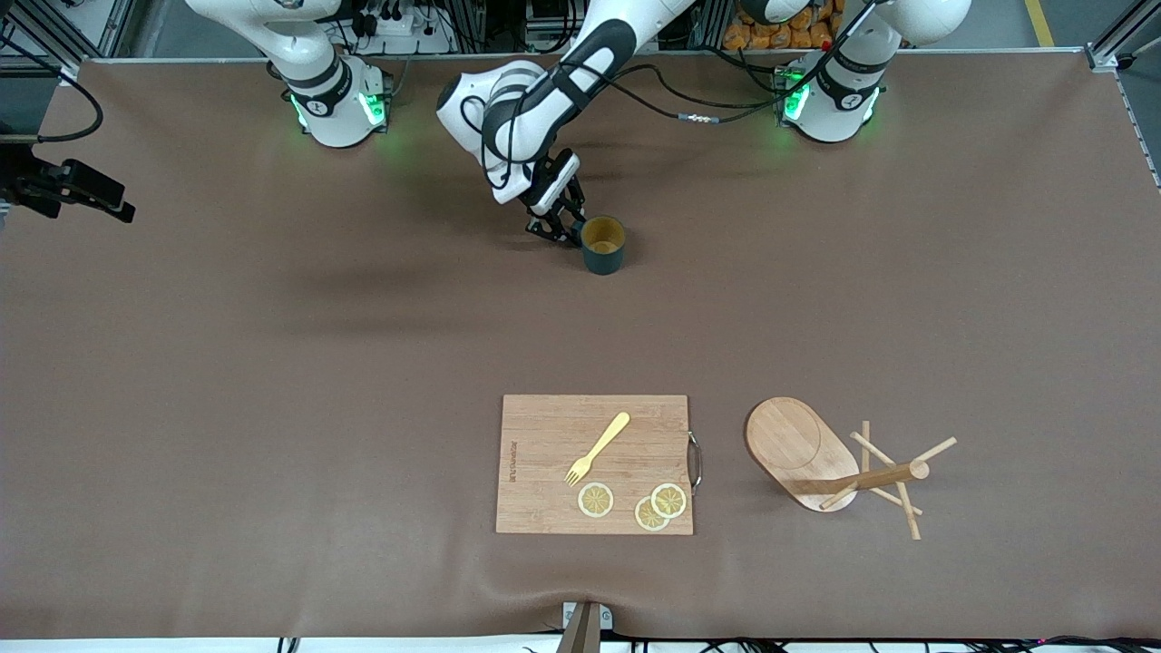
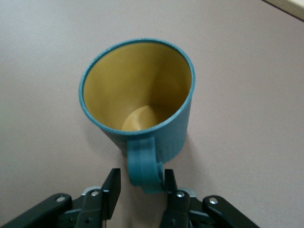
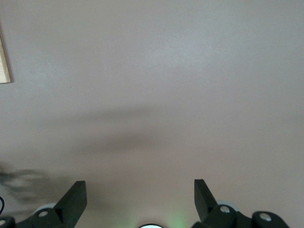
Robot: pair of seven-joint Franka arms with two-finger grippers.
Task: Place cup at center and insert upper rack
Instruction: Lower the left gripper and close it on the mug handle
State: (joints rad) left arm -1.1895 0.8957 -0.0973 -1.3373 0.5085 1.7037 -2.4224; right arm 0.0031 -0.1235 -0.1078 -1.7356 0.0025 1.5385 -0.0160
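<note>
Cup (image 1: 602, 244) stands empty on our worktop (image 1: 272, 363), handle between our left pincer (image 2: 138, 188)'s part-open fingers; right pincer (image 3: 140, 199) gapes empty; rack (image 1: 830, 461) stands upright beside cutting board (image 1: 544, 435).

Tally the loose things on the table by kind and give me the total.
Cup: 1
Rack, standing upright: 1
Cutting board: 1
Fork, on the board: 1
Lemon slices, on the board: 3
Total: 7
</note>
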